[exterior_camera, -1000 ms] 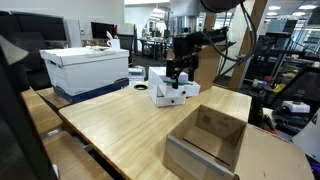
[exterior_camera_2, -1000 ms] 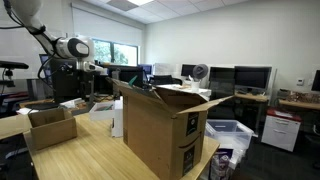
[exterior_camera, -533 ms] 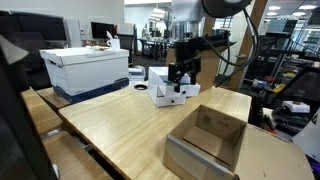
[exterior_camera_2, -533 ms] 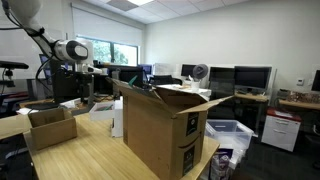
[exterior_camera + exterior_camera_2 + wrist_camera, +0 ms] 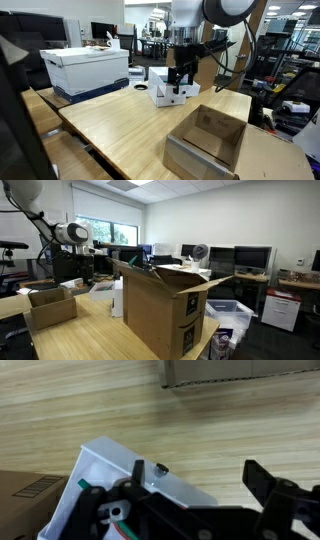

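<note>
The gripper (image 5: 178, 80) hangs wide open, seemingly empty, over a wooden table (image 5: 120, 125) in an office (image 5: 150, 42).

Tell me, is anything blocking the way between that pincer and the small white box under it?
Nothing visible does. The open pincer hangs right over the white box on the wooden table, with no other thing between them.

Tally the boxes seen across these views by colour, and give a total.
White boxes: 2 (lidded storage box; small box under the open gripper)
Brown cardboard boxes: 2 (shallow open box; tall open box)
Total: 4
</note>
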Action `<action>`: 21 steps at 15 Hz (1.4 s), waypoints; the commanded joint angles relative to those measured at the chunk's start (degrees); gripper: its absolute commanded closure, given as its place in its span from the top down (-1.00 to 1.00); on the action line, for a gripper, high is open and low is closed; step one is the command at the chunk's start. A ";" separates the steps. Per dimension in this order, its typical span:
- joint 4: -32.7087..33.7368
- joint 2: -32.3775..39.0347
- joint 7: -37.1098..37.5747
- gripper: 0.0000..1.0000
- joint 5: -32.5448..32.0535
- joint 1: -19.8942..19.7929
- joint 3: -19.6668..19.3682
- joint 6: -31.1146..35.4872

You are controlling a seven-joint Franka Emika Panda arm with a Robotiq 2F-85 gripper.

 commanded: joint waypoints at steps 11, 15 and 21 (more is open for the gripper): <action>-0.66 4.52 9.55 -0.47 -2.31 0.06 -3.48 6.72; -0.76 4.32 13.61 -0.90 -5.90 0.15 -4.54 8.99; -1.12 3.98 19.17 -0.91 -11.36 0.16 -5.91 10.38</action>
